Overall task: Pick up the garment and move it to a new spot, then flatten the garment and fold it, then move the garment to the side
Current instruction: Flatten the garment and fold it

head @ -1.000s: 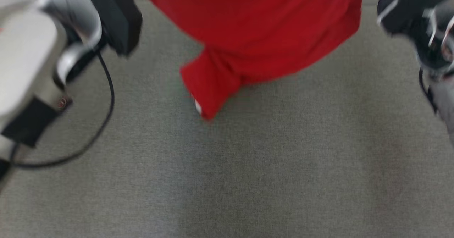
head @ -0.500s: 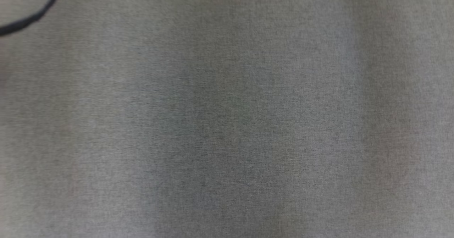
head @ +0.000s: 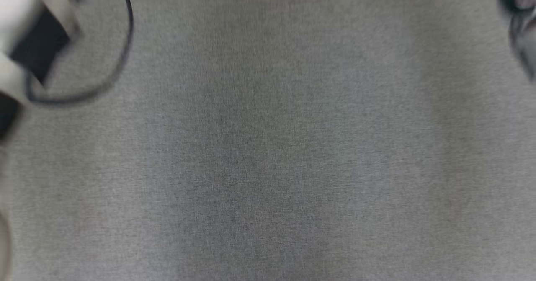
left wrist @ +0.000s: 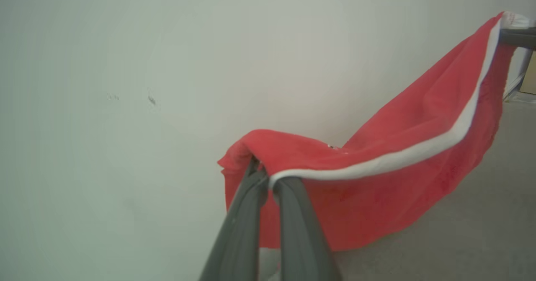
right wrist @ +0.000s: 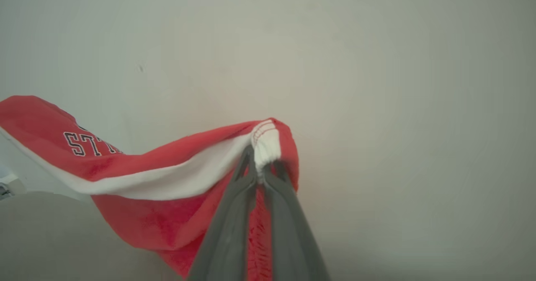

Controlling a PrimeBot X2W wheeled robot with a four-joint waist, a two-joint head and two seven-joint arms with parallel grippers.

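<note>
While the left gripper [left wrist: 266, 176] pinches one end of the red shorts [left wrist: 377, 197], white-trimmed edge sagging, right gripper [right wrist: 259, 170] clamped on the other end

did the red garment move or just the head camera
Cannot tell: the head camera itself may have shifted, and the grey surface bears no fixed mark to judge by. The garment hangs between the left gripper and right gripper.

We see a pale, rounded shell on the left arm [head: 16, 25], carrying a black block [head: 39, 42], with a thin black cable [head: 127, 34] looping beside it. The right arm [head: 519, 17] is dark and blurred. The left pincer [left wrist: 268, 178] and right pincer [right wrist: 261, 170] each have two long, smooth, dark grey fingers that taper towards the tips.
</note>
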